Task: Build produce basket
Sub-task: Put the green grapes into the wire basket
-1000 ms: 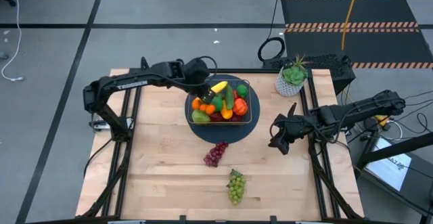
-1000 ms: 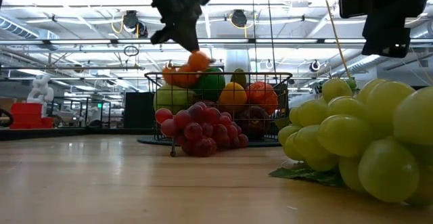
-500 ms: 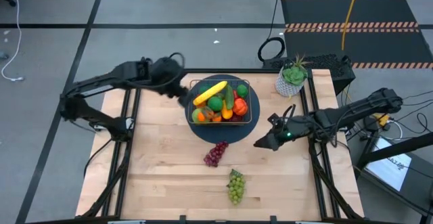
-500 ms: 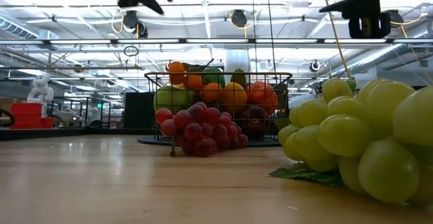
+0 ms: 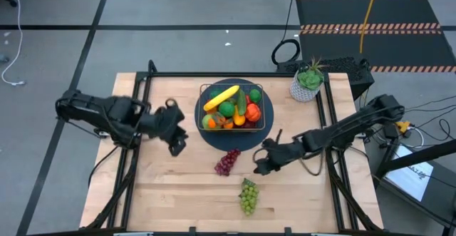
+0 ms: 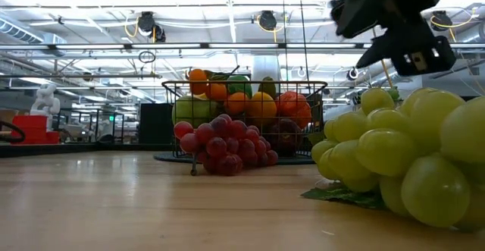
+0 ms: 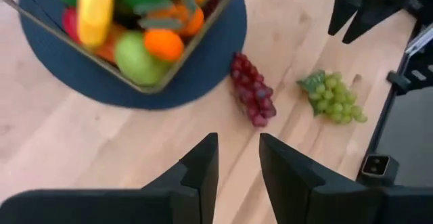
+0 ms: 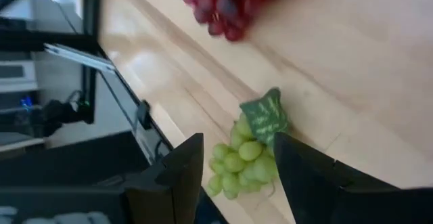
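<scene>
The basket [image 5: 233, 108] sits on a round dark mat [image 5: 214, 134] at the back middle of the bench [image 5: 178, 186], filled with produce: a yellow banana [image 5: 221, 98] lies across the top, with a green lime [image 5: 226, 109], oranges [image 5: 217, 121] and a red pepper [image 5: 254, 113] around it. Two bunches are outside the basket on the bare wood. The purple grapes [image 5: 227, 162] lie just in front of the mat's edge, and the green grapes [image 5: 248, 195] lie nearer the front edge of the bench, a little to the right of the purple ones.

The right claw [image 5: 261, 163] hangs above the bench between the two bunches, just right of the purple grapes and just behind the green ones (its wrist view looks down on the green bunch [image 8: 247, 153] between its fingers [image 8: 183, 170]). Its fingers stand apart and hold nothing.

The left claw [image 5: 177, 143] is over bare wood to the left of the mat, well apart from both bunches; its fingers [image 7: 203, 163] are a narrow gap apart and empty.

A potted plant [image 5: 308, 83] stands at the back right corner.
</scene>
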Controlling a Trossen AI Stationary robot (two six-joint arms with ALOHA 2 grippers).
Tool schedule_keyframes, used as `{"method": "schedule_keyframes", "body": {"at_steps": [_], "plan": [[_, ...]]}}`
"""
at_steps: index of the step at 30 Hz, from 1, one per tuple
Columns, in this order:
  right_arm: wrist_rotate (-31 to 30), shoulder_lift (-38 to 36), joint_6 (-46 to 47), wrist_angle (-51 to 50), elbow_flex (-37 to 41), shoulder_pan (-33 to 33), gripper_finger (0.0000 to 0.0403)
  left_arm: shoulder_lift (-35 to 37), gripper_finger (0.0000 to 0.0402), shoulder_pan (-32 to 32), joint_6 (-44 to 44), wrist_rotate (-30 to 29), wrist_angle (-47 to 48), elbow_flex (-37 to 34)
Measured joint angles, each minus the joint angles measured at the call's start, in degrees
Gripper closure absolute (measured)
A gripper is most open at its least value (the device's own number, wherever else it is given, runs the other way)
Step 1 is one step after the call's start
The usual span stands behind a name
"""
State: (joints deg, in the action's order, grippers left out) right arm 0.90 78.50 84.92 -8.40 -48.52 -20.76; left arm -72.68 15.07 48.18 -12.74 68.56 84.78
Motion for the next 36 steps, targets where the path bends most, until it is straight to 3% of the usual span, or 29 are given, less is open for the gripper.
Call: {"method": "schedule_keyframes", "body": {"at_steps": [4,9,19,23,30,36], "plan": [[6.6,6.0,-0.1,-1.6,-3.9,1.2,0.0227,0.0,0.0295,5.9,6.0,-2.9,-3.3,-5.3],[14.1,11.8,1.5,-2.6,-5.3,2.0,0.0217,-0.1,0.0295,10.4,11.2,-1.4,-10.3,-13.4],[14.1,18.0,2.3,3.8,-5.3,2.0,0.0135,-0.1,0.0295,15.4,16.5,0.0,-24.0,-21.7],[12.6,21.1,5.6,5.8,-5.3,2.0,0.0122,-0.1,0.0295,15.8,16.7,-0.4,-25.2,-22.5],[12.9,24.8,10.6,11.4,-5.3,1.9,0.0145,-0.1,0.0295,15.8,15.1,-0.8,-25.3,-22.5],[12.8,25.2,11.5,11.6,-5.3,1.3,0.0206,-0.1,0.0295,15.8,14.8,-0.8,-25.2,-22.5]]}}
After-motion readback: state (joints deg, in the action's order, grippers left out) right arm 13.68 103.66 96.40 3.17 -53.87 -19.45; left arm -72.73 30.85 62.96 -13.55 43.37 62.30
